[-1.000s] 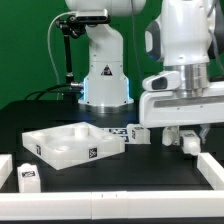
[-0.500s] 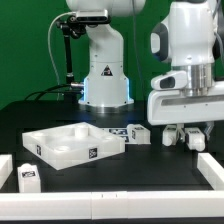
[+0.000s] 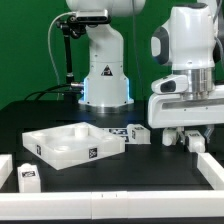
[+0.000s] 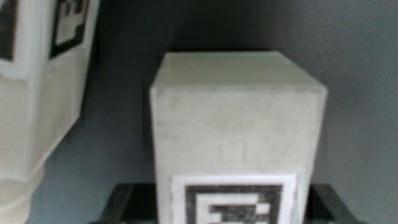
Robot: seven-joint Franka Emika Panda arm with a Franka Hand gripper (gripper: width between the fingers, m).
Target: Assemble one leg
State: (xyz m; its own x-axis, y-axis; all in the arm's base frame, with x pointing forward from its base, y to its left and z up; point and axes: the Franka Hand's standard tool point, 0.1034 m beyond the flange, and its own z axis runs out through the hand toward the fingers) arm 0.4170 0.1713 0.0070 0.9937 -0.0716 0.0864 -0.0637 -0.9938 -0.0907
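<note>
On the black tabletop (image 3: 110, 195), before a green backdrop (image 3: 25, 40), we saw the large white square tray-like part (image 3: 70, 148). The gripper (image 3: 184, 141) hung low, well to the exterior view's right of it; we could not tell whether its jaws gripped anything. The small white stubby plastic leg (image 4: 237, 120) sat close beneath the wrist camera, its long axis running away from the lens and its tag at the near end.

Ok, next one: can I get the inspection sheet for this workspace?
Surface: black table, edged by white bars.
Job's things: one leg at the exterior view's front left; another leg mid-table; a leg fills the wrist view, with a tag on it.
Clutter: white tray; flat white tagged piece behind it.
Grippers: gripper low over the table at the exterior view's right; the fingers are partly open.
Cables: black cable at the back.
Surroundings: robot base, green backdrop.
</note>
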